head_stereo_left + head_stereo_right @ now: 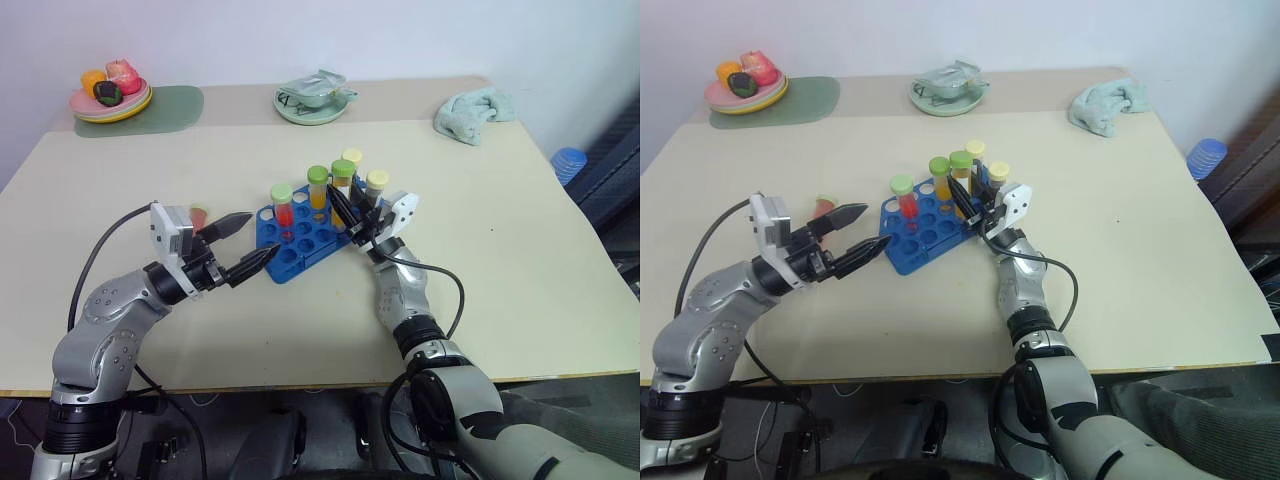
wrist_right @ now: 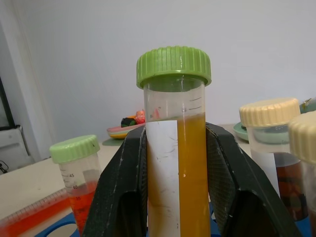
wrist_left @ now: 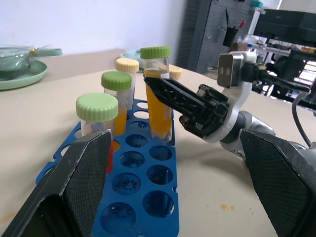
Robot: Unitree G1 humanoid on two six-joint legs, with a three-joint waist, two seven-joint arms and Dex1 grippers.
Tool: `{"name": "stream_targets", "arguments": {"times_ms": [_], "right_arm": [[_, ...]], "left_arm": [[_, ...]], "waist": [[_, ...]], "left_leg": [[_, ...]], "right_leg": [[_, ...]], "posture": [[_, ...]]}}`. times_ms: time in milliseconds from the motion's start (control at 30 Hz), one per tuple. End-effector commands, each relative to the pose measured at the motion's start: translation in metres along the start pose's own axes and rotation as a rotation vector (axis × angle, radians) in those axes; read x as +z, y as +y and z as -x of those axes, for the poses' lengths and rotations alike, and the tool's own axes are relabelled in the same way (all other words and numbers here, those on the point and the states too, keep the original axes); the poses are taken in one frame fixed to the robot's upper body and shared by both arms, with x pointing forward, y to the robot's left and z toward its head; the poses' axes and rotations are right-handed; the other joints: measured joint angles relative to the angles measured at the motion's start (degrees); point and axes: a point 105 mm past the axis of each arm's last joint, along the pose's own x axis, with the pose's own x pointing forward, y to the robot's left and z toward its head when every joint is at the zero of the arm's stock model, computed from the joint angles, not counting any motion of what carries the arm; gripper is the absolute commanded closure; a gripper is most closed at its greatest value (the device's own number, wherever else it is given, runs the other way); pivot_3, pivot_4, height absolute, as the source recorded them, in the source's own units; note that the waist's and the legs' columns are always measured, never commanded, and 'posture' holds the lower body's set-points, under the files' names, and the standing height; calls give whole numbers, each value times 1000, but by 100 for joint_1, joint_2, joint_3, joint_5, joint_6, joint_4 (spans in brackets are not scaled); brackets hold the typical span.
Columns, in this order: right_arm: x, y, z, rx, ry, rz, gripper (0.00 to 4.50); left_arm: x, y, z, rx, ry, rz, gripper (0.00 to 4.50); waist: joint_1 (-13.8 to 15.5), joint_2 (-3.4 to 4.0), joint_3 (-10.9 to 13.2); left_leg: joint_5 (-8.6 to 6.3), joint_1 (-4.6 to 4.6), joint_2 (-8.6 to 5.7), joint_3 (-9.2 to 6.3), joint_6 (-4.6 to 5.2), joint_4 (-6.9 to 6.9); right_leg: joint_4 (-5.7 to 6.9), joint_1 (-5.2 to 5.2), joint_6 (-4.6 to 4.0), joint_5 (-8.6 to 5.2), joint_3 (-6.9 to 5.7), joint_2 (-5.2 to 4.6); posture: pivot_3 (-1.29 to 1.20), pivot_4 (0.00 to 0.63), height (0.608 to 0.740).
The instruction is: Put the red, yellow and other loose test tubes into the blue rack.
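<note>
Far beyond my grippers, at the back left of the pale beige tabletop [image 1: 520, 230], a stack of pink and yellow plates [image 1: 110, 103] carries small toy foods in orange, pink and dark colours, and it rests on a grey-green rounded mat [image 1: 165, 110]. Straight ahead of my tools, also near the far edge, sits a pale green dish [image 1: 315, 100] with crumpled clear wrapping in it. Farther off to my right lies a crumpled light teal cloth [image 1: 473, 113]. Past the table's right edge stands a blue ribbed round object [image 1: 568, 163].
</note>
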Motion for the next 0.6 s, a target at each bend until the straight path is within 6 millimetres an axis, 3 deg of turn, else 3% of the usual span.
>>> {"name": "stream_targets", "arguments": {"times_ms": [33, 267, 367, 500, 533, 600], "right_arm": [[-3, 0, 3, -8, 7, 1, 3230], [-2, 1, 5, 4, 3, -3, 3230], [-1, 1, 5, 10, -6, -5, 2194], [6, -1, 3, -9, -24, 45, 291], [9, -1, 2, -7, -30, 57, 55], [16, -2, 0, -3, -44, 96, 55]], "left_arm": [[11, -4, 0, -23, -32, -41, 257], [9, -5, -1, -27, -35, -36, 257], [9, -5, -1, -29, -35, -35, 257], [9, -5, -1, -25, -36, -31, 257], [8, -5, -1, -24, -37, -27, 257], [9, -4, -1, -14, -47, -17, 257]], "waist": [[0, 0, 0], [1, 0, 0], [1, 0, 0], [0, 0, 0], [0, 0, 0], [3, 1, 1]], "left_leg": [[0, 0, 0, 0, 0, 0], [0, 0, 0, 0, 0, 0], [0, 0, 0, 0, 0, 0], [0, 0, 0, 0, 0, 0], [0, 0, 0, 0, 0, 0], [0, 0, 0, 0, 0, 0]], "right_leg": [[0, 0, 0, 0, 0, 0], [0, 0, 0, 0, 0, 0], [0, 0, 0, 0, 0, 0], [0, 0, 0, 0, 0, 0], [0, 0, 0, 0, 0, 0], [0, 0, 0, 0, 0, 1]], "posture": [[0, 150, 740], [0, 150, 740], [0, 150, 740], [0, 150, 740], [0, 150, 740], [0, 150, 740]]}}
